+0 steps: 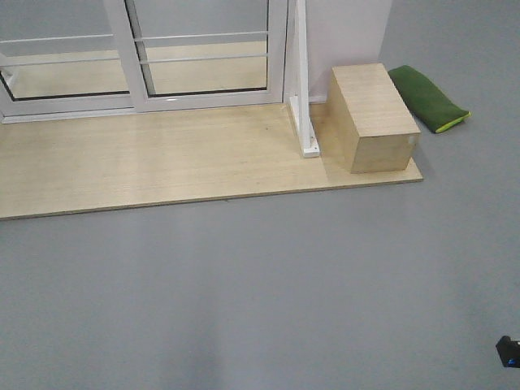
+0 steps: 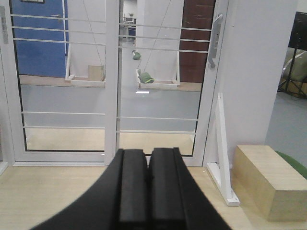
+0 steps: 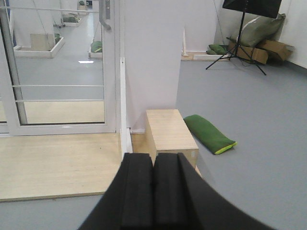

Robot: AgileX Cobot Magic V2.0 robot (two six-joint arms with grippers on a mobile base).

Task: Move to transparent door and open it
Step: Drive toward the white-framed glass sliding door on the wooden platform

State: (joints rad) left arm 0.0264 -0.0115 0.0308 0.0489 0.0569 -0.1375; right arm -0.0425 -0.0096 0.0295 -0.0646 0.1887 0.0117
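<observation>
We're on the approach: the transparent door (image 2: 160,81) stands ahead, well apart, its grey handle (image 2: 215,39) high right. Both jaws are closed, empty; next we must roll closer and reach it.

A grey floor (image 1: 268,284) carries a low light-wood platform (image 1: 146,158) running across the far left. On the platform's right end sits a plain wooden box (image 1: 372,118), just beside a white support bracket (image 1: 305,122). A green cushion (image 1: 426,97) lies directly on the floor, right of the box.
</observation>
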